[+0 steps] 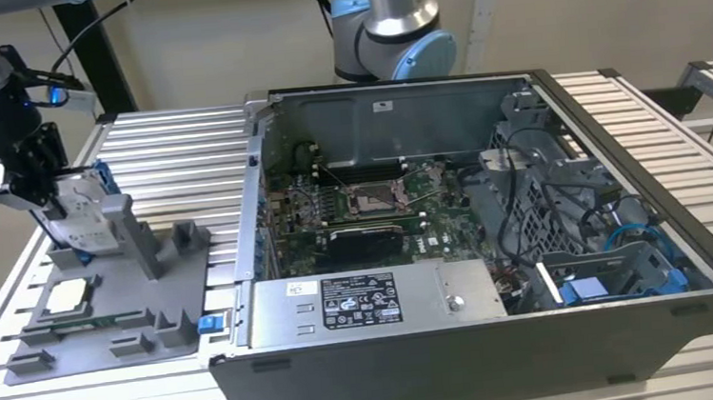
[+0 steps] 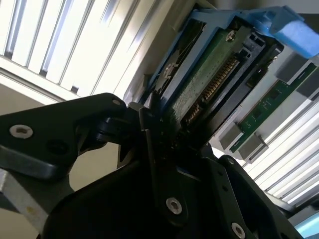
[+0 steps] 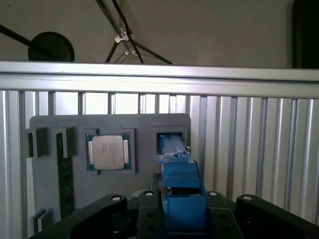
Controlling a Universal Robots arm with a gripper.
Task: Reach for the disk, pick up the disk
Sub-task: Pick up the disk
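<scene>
Disk [image 1: 86, 216]: upright over grey holder tray [image 1: 137, 318] on the worktop [image 1: 173, 143], left of the exterior view; claw [image 1: 51, 200] clamped on it; reach done, lift seemingly not yet clear.

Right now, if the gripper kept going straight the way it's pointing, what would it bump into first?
The disk: the gripper is already right at its blue-framed top edge. Below it sits the grey tray, though depth is hard to judge.
</scene>
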